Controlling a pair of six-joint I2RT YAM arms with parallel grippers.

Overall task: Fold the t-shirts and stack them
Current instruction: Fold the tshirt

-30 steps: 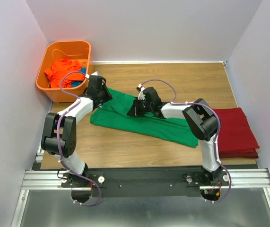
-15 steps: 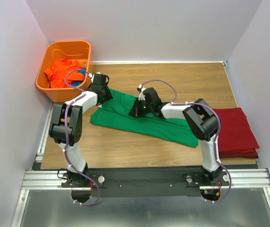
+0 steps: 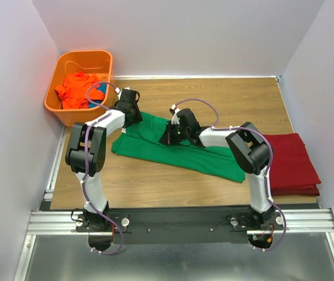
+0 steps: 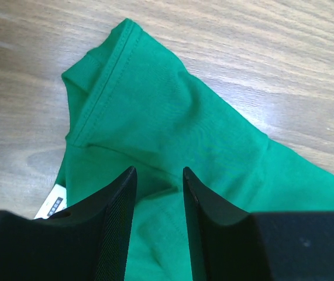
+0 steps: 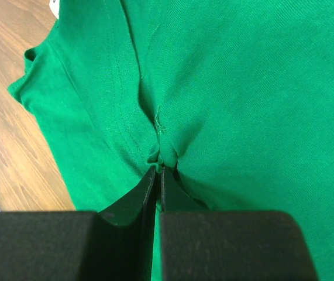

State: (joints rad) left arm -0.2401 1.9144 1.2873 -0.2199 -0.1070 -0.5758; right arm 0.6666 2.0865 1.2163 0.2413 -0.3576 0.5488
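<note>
**Desk:** Report anything hidden, left to right.

**Operator:** In the orange basket (image 3: 61,100) the orange t-shirt (image 3: 73,88) lies crumpled, and I cannot make out its outline. On my left wrist view, a finger of the left gripper (image 4: 158,175) cuts off a white label (image 4: 52,205).

**Desk:** Claws and cloth?

**Operator:** The left jaws stand narrowly apart over the green t-shirt (image 3: 149,149), which lies rumpled in the middle of the table (image 3: 225,99). My right gripper (image 5: 158,168) is pinched closed on a puckered fold of it. The dark red t-shirt (image 3: 292,164) lies folded at the far right.
</note>
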